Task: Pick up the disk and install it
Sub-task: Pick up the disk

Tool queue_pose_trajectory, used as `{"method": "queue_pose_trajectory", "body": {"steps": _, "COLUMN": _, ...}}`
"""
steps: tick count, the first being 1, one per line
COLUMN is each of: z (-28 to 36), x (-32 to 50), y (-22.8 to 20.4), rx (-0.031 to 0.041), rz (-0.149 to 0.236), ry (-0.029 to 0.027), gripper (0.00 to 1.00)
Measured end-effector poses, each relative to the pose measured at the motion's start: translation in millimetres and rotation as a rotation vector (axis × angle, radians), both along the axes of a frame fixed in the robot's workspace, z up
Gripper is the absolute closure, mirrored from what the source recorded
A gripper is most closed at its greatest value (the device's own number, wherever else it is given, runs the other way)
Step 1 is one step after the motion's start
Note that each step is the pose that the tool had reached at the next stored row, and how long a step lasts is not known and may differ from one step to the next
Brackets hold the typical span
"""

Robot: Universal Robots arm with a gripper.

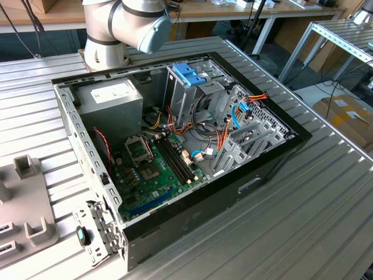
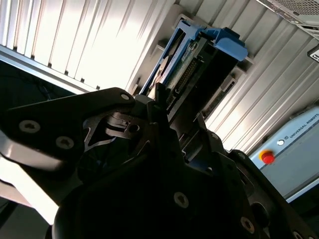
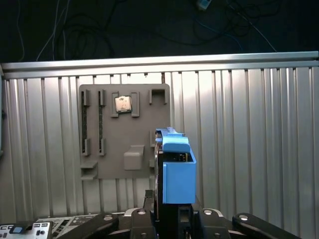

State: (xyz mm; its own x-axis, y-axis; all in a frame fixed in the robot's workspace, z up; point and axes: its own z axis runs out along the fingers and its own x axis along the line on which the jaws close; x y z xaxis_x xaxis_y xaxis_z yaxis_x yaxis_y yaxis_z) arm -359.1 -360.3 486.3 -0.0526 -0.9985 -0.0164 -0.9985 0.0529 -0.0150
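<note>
The disk [image 3: 173,167] stands on edge between my gripper's [image 3: 167,201] fingers, its light blue carrier rail facing the camera in the first wrist view. In the second wrist view the disk [image 2: 197,67] juts out from the black gripper [image 2: 164,107], dark underside and connector edge showing, blue rail at its far end. The gripper is shut on the disk, which hangs apart from the ribbed metal table [image 3: 249,139]. In the exterior view the open computer case [image 1: 274,166] lies on the table with its metal drive cage [image 1: 195,96] at the back.
A grey fixture plate [image 3: 124,134] with slots and a small square chip lies on the table behind the disk; its edge shows as a grey fixture [image 1: 23,204] at the exterior view's left. A blue bracket [image 1: 189,73] tops the drive cage. The arm's base [image 1: 108,35] stands behind the case.
</note>
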Motion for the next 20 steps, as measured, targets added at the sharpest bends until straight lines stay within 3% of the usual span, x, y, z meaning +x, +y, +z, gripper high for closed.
{"method": "queue_pose_trajectory", "body": {"steps": 2, "z": 0.1, "x": 4.0, "y": 0.1, "rx": -0.0001, "rz": 0.0, "ry": 0.0001, "gripper": 0.65}}
{"method": "queue_pose_trajectory", "body": {"steps": 20, "z": 0.4, "x": 6.5, "y": 0.1, "rx": 0.0, "rz": 0.0, "ry": 0.0, "gripper": 0.65}}
